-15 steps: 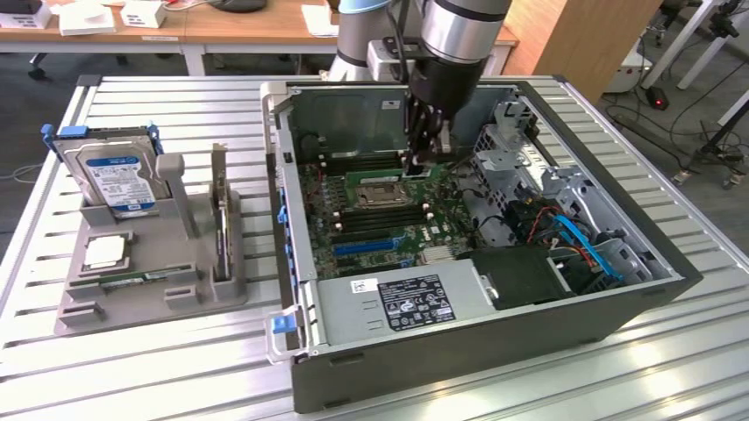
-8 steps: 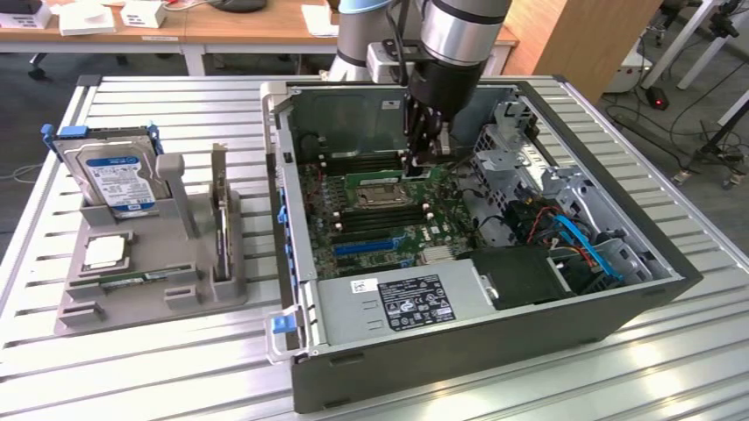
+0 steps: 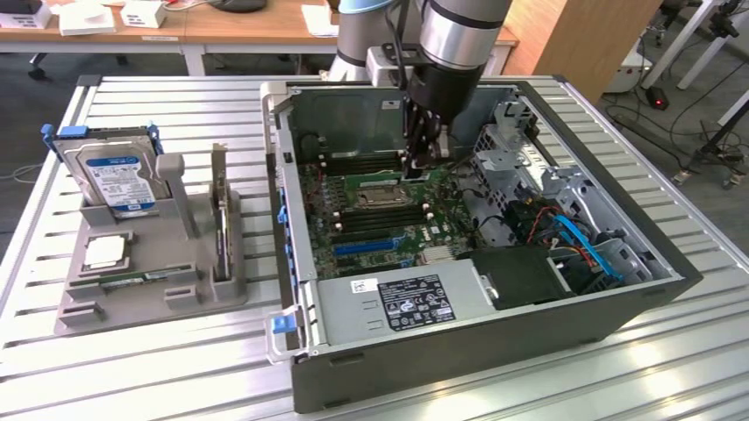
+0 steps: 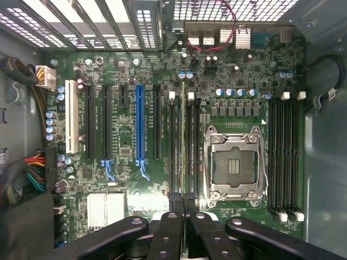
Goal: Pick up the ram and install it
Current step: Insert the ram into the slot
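**Figure.** The gripper [image 3: 424, 156] reaches down into the open computer case [image 3: 468, 368], above the motherboard [image 4: 124, 179]. In the wrist view we see its fingers [image 4: 172, 233] drawn narrow and clamped on the ram [image 4: 183, 141]. The ram appears edge-on as a thin strip aligned with the memory slots [image 4: 193, 146], just beside the empty CPU socket [image 4: 234, 162]. We judge the pick-up complete and the stick brought to its slot, with only the seating left (we cannot tell whether it is pressed home or the latches are closed). At the exterior view's left, well apart from the case, the grey holder [image 3: 140, 294] carries a hard drive [image 3: 117, 180] and another thin board [image 3: 219, 206] standing on edge.
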Controlling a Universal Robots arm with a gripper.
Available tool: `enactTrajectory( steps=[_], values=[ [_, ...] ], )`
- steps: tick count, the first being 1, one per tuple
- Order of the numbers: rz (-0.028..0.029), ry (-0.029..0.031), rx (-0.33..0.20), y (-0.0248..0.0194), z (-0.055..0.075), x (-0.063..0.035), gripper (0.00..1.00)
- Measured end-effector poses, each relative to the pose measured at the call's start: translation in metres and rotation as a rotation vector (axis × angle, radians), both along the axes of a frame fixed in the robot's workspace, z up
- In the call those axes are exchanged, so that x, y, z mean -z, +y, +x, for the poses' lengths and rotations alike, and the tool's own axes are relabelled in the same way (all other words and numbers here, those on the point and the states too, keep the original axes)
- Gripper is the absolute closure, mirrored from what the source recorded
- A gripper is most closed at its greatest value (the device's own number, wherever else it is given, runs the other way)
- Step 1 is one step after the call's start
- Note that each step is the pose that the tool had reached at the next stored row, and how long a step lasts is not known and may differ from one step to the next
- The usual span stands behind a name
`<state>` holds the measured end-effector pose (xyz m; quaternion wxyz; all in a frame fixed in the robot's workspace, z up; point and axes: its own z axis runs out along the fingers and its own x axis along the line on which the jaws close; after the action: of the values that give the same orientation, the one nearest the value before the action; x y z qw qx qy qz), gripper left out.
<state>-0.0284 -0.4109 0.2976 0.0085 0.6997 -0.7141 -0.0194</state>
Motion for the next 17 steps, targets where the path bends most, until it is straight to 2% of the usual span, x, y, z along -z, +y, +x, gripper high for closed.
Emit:
enactTrajectory(
  steps=[17],
  values=[
    [0.0, 0.0, 0.0, 0.0, 0.0, 0.0104, 0.89]
  ],
)
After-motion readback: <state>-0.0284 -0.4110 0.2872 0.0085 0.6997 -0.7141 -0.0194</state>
